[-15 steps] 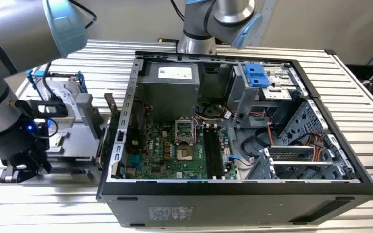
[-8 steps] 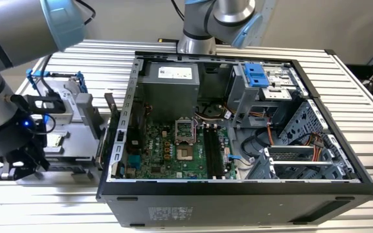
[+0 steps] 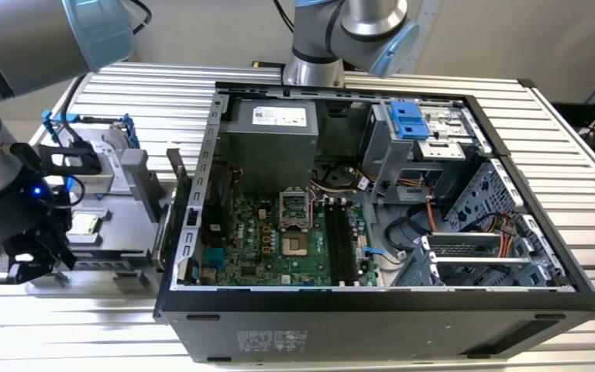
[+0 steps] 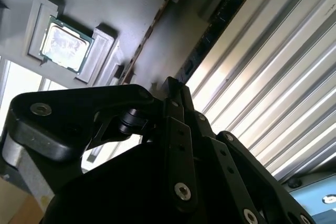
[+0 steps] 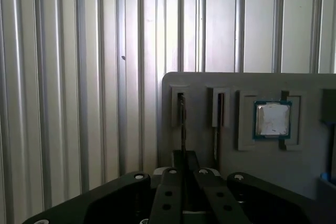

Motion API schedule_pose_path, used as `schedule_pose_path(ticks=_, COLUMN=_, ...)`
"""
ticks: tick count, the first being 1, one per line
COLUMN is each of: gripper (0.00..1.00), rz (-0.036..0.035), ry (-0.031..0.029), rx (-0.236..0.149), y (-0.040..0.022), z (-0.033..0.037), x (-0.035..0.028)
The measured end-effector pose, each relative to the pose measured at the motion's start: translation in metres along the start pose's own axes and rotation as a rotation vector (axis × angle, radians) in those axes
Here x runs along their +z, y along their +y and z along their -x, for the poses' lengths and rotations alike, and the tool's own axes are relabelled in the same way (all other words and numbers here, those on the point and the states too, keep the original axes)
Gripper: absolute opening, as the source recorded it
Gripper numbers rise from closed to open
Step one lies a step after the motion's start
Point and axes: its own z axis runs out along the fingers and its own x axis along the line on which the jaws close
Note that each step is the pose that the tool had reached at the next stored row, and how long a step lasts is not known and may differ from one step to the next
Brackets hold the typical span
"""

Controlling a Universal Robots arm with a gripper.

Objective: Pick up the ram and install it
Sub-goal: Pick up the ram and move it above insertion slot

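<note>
The ram [image 5: 181, 119] is a thin dark stick seen edge-on, standing in a slot of the grey parts tray [image 5: 304, 85]. In the second wrist view the ram [image 4: 210, 35] runs away from the fingers along the tray's edge. My gripper [image 5: 184, 162] has its black fingers drawn together on the near end of the stick, also seen in the second wrist view [image 4: 173, 85]. In the exterior view the gripper [image 3: 13, 267] hangs at the near corner of the tray [image 3: 122, 256], on the exterior view's left of the open computer case [image 3: 380, 302].
A second stick [image 5: 219, 111] stands in the neighbouring slot. A square processor [image 5: 272, 119] lies in a recess of the tray. A drive in a blue frame [image 3: 91, 139] sits at the tray's far end. Long black memory slots [image 3: 341, 240] lie on the motherboard. A ribbed metal table [image 5: 79, 103] surrounds everything.
</note>
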Motion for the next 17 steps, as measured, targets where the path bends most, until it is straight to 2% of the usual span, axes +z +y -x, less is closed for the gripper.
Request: schedule_pose_path(ticks=17, gripper=0.0, rz=-0.0001, ry=0.0, rx=0.0, y=0.0003, z=0.0002, x=-0.0112)
